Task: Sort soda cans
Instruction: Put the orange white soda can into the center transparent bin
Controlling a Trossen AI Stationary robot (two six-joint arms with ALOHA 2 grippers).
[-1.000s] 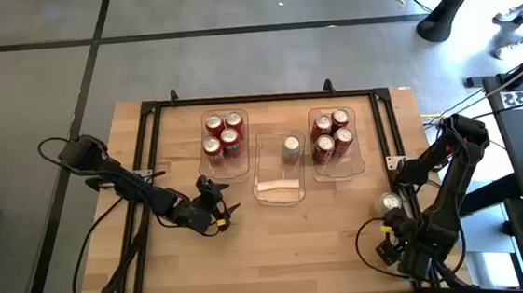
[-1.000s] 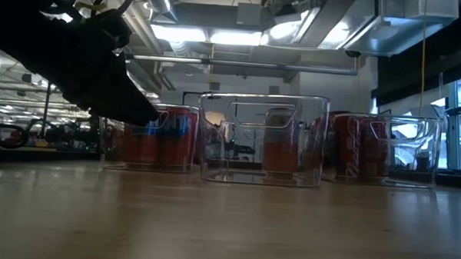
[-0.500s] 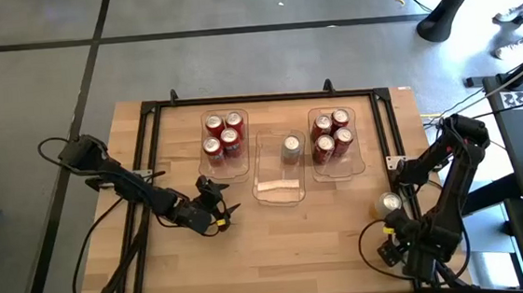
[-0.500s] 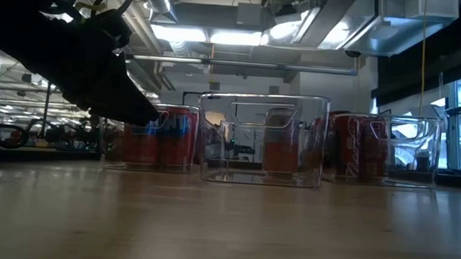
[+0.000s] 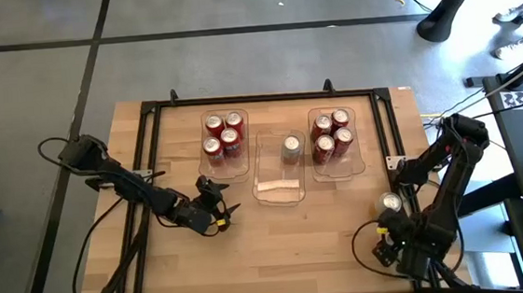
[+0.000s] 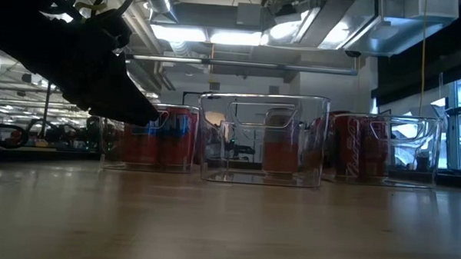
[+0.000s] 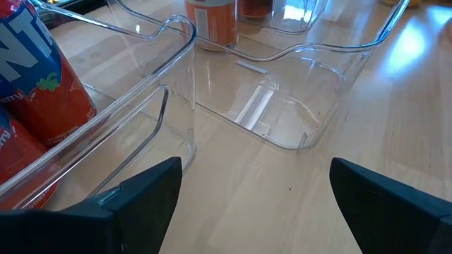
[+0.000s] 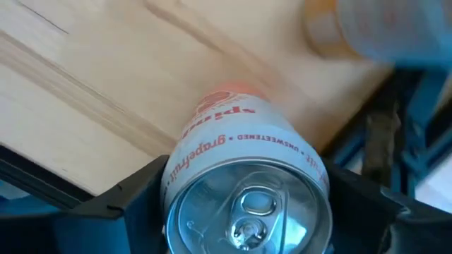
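Right now the pale can [image 8: 247, 190] sits upright near the table's right front corner, well apart from the bins, and the right gripper [image 5: 390, 213] has its two fingers either side of it, seemingly touching or just off its sides; whether they truly grip it I cannot tell. For a sound pick, I would judge the fingers should press evenly on the can's middle and lift it straight up before swinging inward, since a squeeze near the rim could tip it. Its likely place is the middle bin [image 5: 278, 168], where one pale can [image 5: 291, 148] already stands at the far end and the near end is bare; lower it there upright, clear of the wall. Red cans [image 5: 222, 134] fill the left bin [image 5: 243, 166] and the right bin [image 5: 356, 165]. The left gripper [image 5: 228, 208] waits spread open just in front of the left bin.
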